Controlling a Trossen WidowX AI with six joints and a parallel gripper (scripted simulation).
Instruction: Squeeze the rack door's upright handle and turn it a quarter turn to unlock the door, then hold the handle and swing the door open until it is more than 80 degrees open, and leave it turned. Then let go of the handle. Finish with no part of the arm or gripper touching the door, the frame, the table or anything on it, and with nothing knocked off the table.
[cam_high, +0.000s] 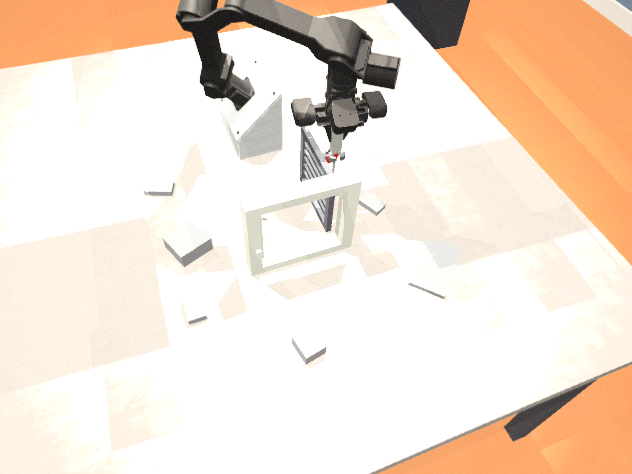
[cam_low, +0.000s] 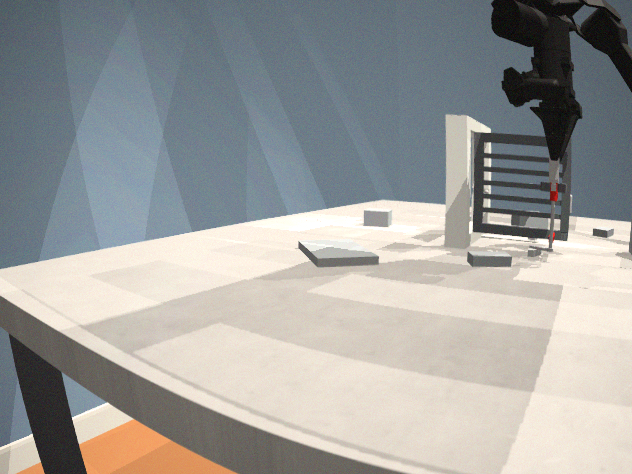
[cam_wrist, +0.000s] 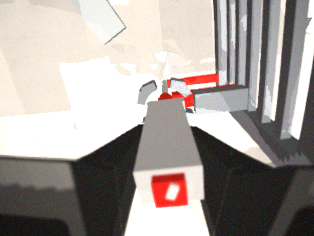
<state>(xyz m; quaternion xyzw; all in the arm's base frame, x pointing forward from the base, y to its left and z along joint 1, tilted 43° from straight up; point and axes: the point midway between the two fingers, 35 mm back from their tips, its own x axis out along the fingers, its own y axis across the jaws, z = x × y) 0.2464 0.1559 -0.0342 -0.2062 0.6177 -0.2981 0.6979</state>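
Note:
The barred grey door (cam_high: 329, 216) (cam_low: 520, 233) (cam_wrist: 293, 65) stands swung out on the arm's side of the pale frame (cam_high: 250, 239) (cam_low: 455, 204), at roughly a right angle to it. The upright grey handle (cam_high: 336, 144) (cam_low: 554, 170) stands off the door's face, with red parts and a thin rod below. My gripper (cam_low: 555, 158) (cam_wrist: 167, 132) points down and is shut on the handle's upper part, one dark finger on each side in the wrist view. The fingertips' exact contact is hard to see.
A grey block (cam_high: 372, 204) (cam_low: 489, 259) lies beside the frame's hinge side, and a flat plate (cam_high: 433, 270) (cam_low: 339, 253) lies farther off. A slanted box (cam_high: 262, 130) stands behind the door's free edge. A thick block (cam_high: 187, 242) and several smaller ones lie around the frame.

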